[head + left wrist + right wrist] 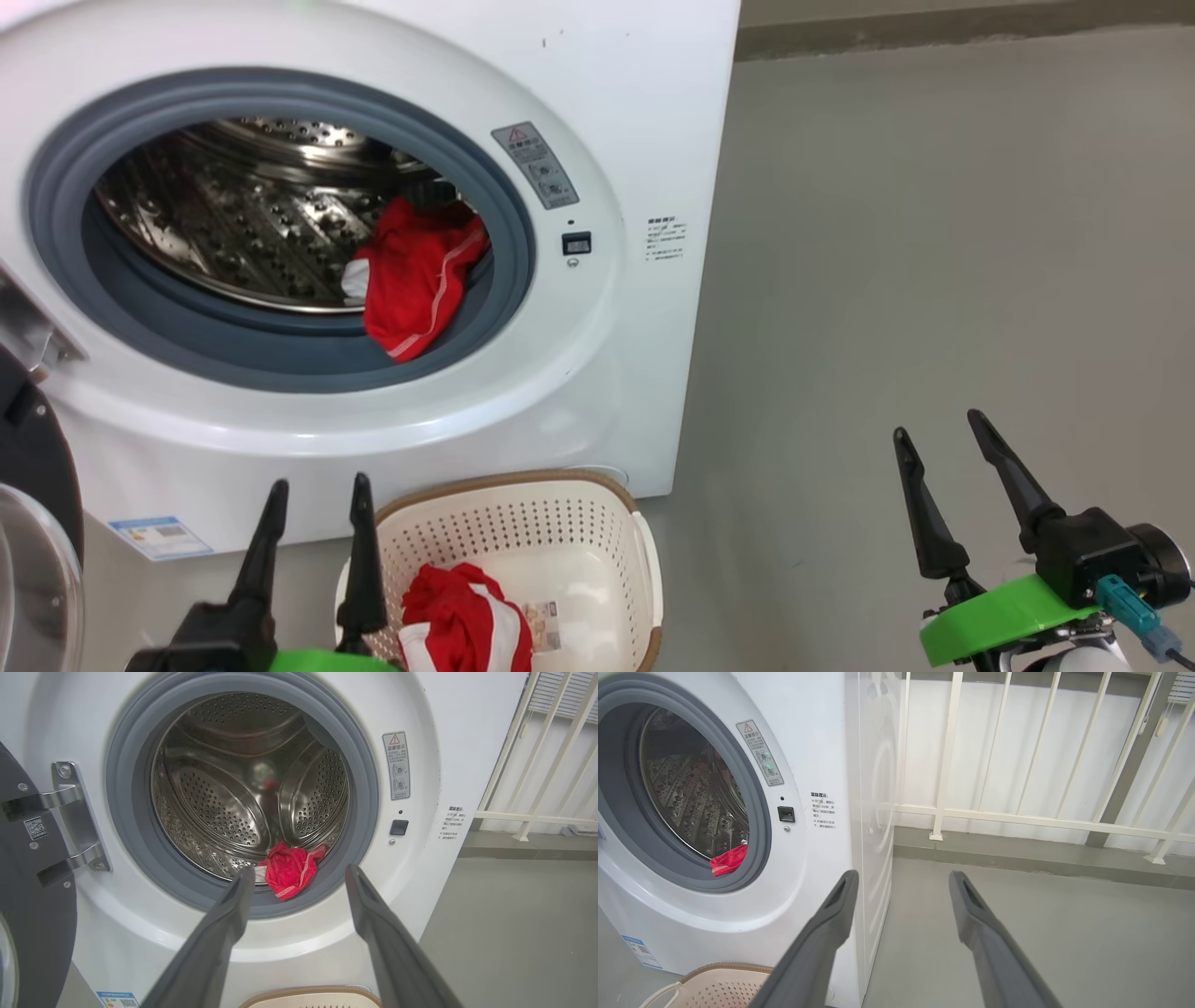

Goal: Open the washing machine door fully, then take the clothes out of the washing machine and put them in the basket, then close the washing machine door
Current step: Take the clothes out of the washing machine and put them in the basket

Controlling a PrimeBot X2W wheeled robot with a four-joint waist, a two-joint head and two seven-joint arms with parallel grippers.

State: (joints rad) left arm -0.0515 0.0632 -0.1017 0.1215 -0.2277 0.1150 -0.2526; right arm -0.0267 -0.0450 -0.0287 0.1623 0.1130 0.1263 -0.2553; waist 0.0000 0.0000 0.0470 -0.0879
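The white washing machine (607,112) has its black door (33,448) swung open to the left. A red garment with white trim (415,275) lies at the drum's front lip, over the grey-blue ring (289,872) (729,859). Another red and white garment (464,621) rests in the cream basket (523,495) on the floor below the opening. My left gripper (317,490) is open and empty just left of the basket, fingers aimed at the drum (299,872). My right gripper (938,425) is open and empty over bare floor to the right (901,877).
Grey floor (934,233) stretches right of the machine. A white railing (1017,816) runs along the wall behind it. The door hinge (77,816) sits left of the opening. The basket rim (724,968) sits tight against the machine's front.
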